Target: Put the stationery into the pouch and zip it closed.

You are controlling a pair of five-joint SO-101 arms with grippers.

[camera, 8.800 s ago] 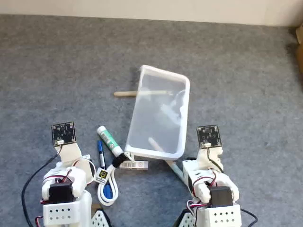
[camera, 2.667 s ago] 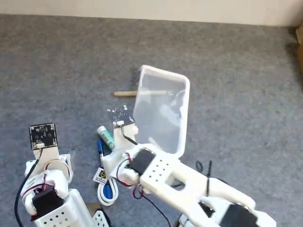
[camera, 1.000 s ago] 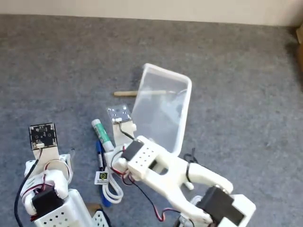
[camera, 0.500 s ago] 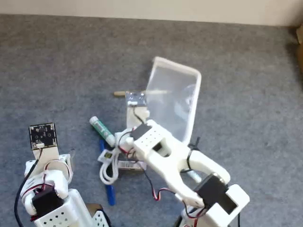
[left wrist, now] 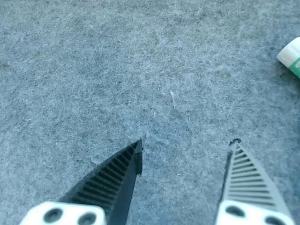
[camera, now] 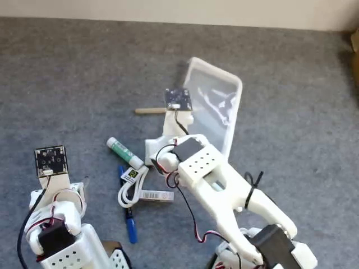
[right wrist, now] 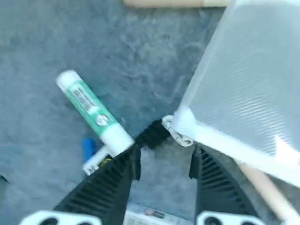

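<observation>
- The right arm stretches diagonally across the carpet; the right gripper, fingers spread, sits just short of the pouch corner's zip pull.
- The left gripper hangs spread over carpet, near the glue stick.

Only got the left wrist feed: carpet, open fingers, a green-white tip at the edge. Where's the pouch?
Observer: In the high view the pouch lies on the carpet, to the right of the glue stick whose tip you're seeing.
Operator: Right gripper?
Observer: The right gripper is open, with its tips just short of a corner of the pouch.
Operator: Stationery inside yet?
Observer: Not all of it. The glue stick and a blue pen lie on the carpet outside the pouch.
</observation>
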